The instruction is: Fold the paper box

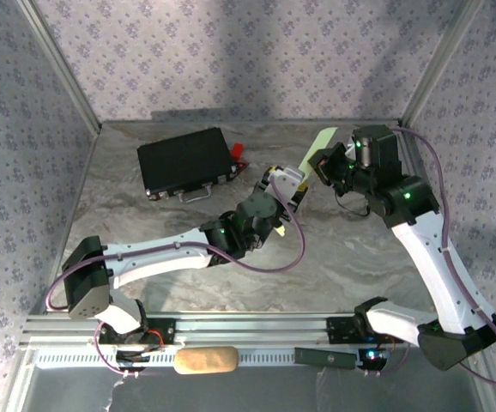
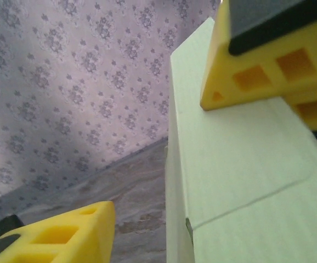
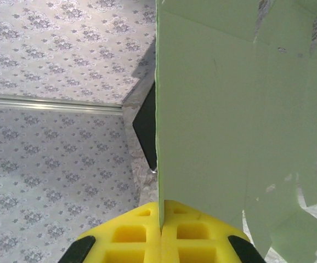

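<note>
**Status.** The paper box [image 1: 315, 153] is held off the tabletop [image 1: 359, 249], toward the back right, between my two arms. The right hand [image 3: 161, 226] is closed on it, with the card's lower edge pinched in the seam between the pads. The left hand [image 1: 287, 182] straddles the card without clamping it. Its upper finger [image 2: 268, 66] lies against the card face and its lower finger [image 2: 65, 230] stands clear of it.

**Risks.**
- The card is thin and gripped at one edge only. If the left hand presses away from the score line, I judge the panel could buckle or crease in the wrong place.
- A sideways pull from the left hand could drag the card out of the right hand's narrow pinch and drop it.

**Views.**
- The left wrist view shows the score line and the gap at the lower finger.
- The right wrist view shows the pinch and the loose tabs hanging at the far side.
- The top view shows neither, but it places the box well apart from the black case [image 1: 186, 163].
</note>
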### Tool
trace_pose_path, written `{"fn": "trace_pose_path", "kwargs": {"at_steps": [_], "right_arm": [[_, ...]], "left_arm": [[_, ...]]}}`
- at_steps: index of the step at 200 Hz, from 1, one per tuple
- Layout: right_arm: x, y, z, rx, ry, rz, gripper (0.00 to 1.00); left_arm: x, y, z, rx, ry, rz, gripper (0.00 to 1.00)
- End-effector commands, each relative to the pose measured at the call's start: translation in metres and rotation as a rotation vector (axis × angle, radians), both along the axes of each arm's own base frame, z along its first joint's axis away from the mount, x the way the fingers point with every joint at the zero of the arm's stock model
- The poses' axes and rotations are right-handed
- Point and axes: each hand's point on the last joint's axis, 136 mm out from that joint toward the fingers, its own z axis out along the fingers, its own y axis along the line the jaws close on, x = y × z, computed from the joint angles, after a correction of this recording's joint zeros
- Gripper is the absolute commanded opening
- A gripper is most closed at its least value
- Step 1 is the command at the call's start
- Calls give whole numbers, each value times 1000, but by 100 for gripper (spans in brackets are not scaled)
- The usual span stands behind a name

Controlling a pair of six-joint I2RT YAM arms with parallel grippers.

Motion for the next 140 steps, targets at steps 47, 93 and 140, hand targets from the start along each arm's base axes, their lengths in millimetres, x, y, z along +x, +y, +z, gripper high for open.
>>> {"fn": "trace_pose_path", "kwargs": {"at_steps": [47,93,140], "right_arm": [[2,12,18,34,-16,56,1],[-16,-29,20,1,-71,45,63],[-7,-18,-44,146,-197,174,69]], "left_arm": [[10,21,14,-75,56,34,0],[24,92,48,-428,234,-10,0],[31,163,77,-726,436,-65,0]]}}
